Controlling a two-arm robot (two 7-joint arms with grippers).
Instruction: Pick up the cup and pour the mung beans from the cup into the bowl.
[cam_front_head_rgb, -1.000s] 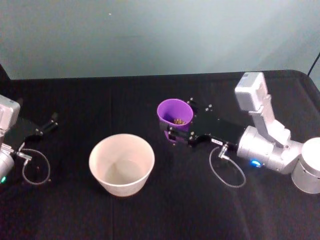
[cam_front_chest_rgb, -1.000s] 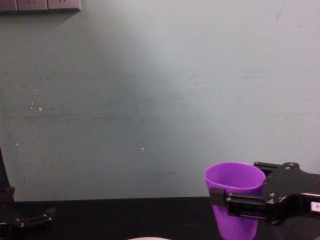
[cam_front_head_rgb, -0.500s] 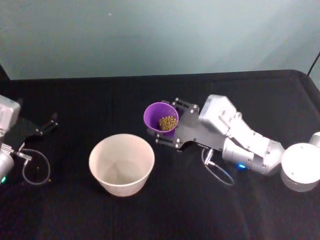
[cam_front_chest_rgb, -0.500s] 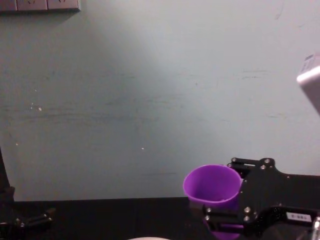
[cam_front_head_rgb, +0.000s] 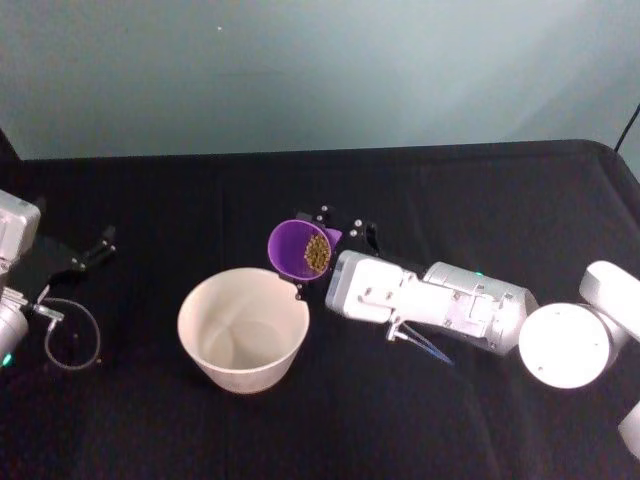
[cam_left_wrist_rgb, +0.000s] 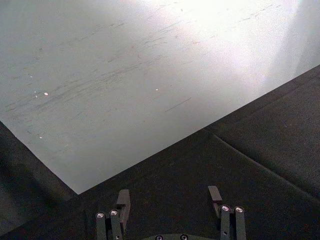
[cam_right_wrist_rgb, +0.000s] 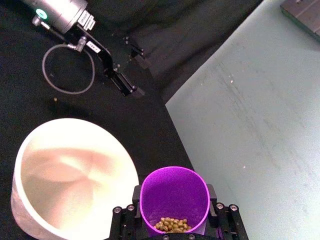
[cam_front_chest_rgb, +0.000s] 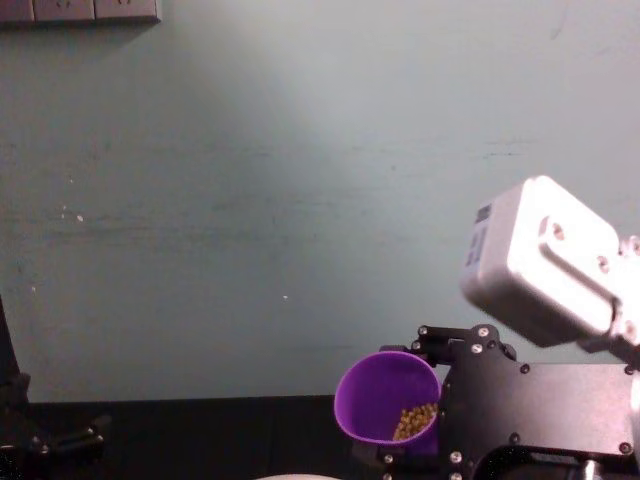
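A: Few of the mung beans (cam_front_head_rgb: 317, 252) have slid anywhere near the lip. We see them heaped deep inside the cup (cam_front_head_rgb: 300, 250), and none are falling.

B: Agreed. Our right gripper (cam_front_head_rgb: 312, 255) has its fingers clamped on either side of the cup, which is lifted and tilted with its mouth leaning left, just off the far-right edge of the bowl (cam_front_head_rgb: 192, 305). The bowl looks empty to us.

A: And our left gripper (cam_left_wrist_rgb: 169, 205) sits parked at the far left of the table (cam_front_head_rgb: 450, 190), fingers spread, holding nothing.

B: Our worry is the lip. We can't tell whether it hangs over the bowl's opening or just outside the rim. If we tip further from outside, the beans would land on the dark table between cup and bowl.

A: We'd also watch the smooth wall. Small round beans could let go all at once, and a rush might bounce some back out of the bowl.

B: A low lip could knock the rim and shove the bowl left. And the tapered cup could creep in our grip as it rolls over.
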